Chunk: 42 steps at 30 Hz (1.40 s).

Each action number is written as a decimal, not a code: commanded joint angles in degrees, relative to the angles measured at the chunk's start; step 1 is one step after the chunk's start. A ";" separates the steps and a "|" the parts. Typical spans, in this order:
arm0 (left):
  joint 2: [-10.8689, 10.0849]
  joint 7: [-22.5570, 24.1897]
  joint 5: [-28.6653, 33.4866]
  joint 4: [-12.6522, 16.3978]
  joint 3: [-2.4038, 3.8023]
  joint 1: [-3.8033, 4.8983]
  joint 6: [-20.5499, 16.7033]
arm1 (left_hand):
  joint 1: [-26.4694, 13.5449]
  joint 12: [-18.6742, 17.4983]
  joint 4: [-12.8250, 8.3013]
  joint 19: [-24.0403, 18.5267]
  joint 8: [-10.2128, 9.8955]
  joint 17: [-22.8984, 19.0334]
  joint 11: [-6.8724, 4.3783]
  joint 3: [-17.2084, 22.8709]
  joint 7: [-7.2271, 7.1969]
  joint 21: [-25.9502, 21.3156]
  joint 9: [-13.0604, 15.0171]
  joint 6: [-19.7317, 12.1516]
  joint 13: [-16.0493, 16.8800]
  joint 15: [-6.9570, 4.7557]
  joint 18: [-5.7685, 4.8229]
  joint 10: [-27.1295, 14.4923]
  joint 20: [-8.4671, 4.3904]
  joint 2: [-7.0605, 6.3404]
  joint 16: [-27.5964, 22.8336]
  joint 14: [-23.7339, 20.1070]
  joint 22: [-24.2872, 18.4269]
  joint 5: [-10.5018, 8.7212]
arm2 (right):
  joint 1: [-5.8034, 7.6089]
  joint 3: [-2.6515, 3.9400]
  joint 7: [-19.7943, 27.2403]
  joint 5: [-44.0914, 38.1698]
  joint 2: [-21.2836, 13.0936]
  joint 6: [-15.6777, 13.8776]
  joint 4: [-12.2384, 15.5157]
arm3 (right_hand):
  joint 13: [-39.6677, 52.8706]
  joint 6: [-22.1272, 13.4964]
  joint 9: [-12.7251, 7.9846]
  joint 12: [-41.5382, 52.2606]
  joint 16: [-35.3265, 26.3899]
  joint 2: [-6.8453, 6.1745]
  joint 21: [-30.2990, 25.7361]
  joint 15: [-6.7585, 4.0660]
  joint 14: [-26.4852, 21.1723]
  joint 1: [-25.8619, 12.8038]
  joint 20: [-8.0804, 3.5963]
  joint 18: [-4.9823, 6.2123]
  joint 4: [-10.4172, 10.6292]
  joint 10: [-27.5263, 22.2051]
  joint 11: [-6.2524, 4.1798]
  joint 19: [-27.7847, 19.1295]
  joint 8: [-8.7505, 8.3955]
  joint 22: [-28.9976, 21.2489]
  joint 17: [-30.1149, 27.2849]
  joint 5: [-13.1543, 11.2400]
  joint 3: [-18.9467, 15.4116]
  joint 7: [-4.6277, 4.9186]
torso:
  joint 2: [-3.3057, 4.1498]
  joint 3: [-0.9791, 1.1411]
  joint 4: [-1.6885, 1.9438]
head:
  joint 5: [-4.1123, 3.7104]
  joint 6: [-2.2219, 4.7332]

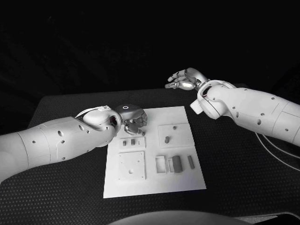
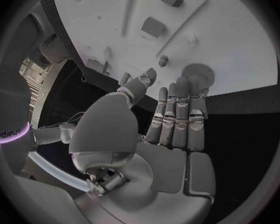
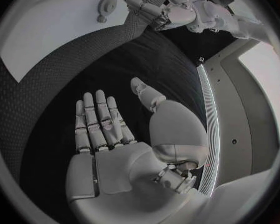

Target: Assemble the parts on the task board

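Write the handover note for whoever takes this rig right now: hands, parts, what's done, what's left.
Left hand: over the far left corner of the task board, fingers apart beside a round gear-like part at the board's edge; holding nothing that the pictures show.
Right hand: open, holding nothing, raised beyond the board's far right corner, above the black table.
Parts: several grey pieces lie loose on the near half of the board.
Done: cannot tell that anything is assembled.
Left: fit the loose pieces into place.
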 commanded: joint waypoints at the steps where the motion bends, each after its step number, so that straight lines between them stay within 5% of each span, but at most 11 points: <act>1: 0.62 0.78 -1.84 -0.69 0.03 -0.15 -1.15 | 0.09 -0.52 0.05 1.46 0.06 0.97 0.03 0.34 -0.17 0.74 -0.27 0.39 -0.23 -0.31 0.78 0.50 -0.45 0.04 0.83 1.43 0.30 0.12 | -0.03 0.02 1.05 1.51 0.04 0.94 0.20 | -1.07 -0.31 0.00 -0.71 -0.59 0.31 -0.43 -0.03 0.71 0.38 -0.04 -0.73 0.03 0.73 0.05 -0.36 0.23 0.28 -0.43 -0.13 -0.35 2.48 | 0.04 0.00 -0.07 | 0.03 -0.12; 19: 2.38 -0.64 -1.22 -2.56 -0.07 -0.89 4.70 | 0.11 -2.73 0.06 7.55 0.26 8.83 -1.16 -1.17 -0.30 5.98 -1.90 1.71 -0.96 -1.82 2.57 2.77 -2.17 1.33 9.33 5.35 5.41 0.09 | -0.07 0.02 0.18 1.49 0.01 1.47 1.43 | -4.28 -0.86 -0.46 -2.75 -2.30 0.14 -1.48 -0.01 1.22 0.10 0.20 -0.80 1.05 2.08 0.20 -0.87 0.64 0.73 -1.49 -0.14 -1.12 3.03 | 0.14 0.07 -0.08 | -0.11 -0.61; 42: 3.79 -0.88 -1.57 -4.99 -0.07 -1.73 3.52 | -0.34 -3.84 0.20 10.02 0.57 12.88 -1.83 -1.29 -0.25 11.16 -3.15 2.71 -0.57 -2.53 4.28 4.60 -2.86 2.56 15.26 6.46 12.09 0.38 | -0.07 0.02 -0.02 1.55 -0.19 1.76 3.22 | -5.23 -0.86 -0.64 -3.20 -2.78 0.13 -1.80 0.08 1.29 -0.02 0.26 -0.80 1.57 2.61 0.21 -0.98 0.87 0.98 -1.75 -0.14 -1.29 3.35 | -0.02 0.05 0.00 | -0.07 -1.23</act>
